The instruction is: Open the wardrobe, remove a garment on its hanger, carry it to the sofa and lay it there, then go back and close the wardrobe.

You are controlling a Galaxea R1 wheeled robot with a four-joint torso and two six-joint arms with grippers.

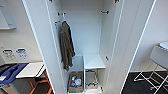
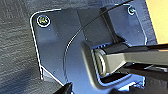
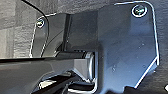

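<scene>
The wardrobe point(image 1: 85, 32) stands straight ahead in the head view, tall, white and narrow. Both slim doors are swung wide open, the left door point(image 1: 42, 45) and the right door point(image 1: 127, 45). Inside, an olive-brown long-sleeved jacket point(image 1: 66, 47) hangs from the upper left side. A black hook point(image 1: 105, 11) on the right inner wall is bare. Both wrist views look down past the robot's own dark plate onto dark flooring.
A white shelf box point(image 1: 93, 61) fills the wardrobe's lower right, with a woven basket point(image 1: 75, 82) of small items beside it on the bottom. A white chair point(image 1: 160, 57) with wire legs stands to the right. Left of the wardrobe lie a blue thing point(image 1: 11, 71), a white board point(image 1: 31, 70) and an orange frame point(image 1: 41, 86).
</scene>
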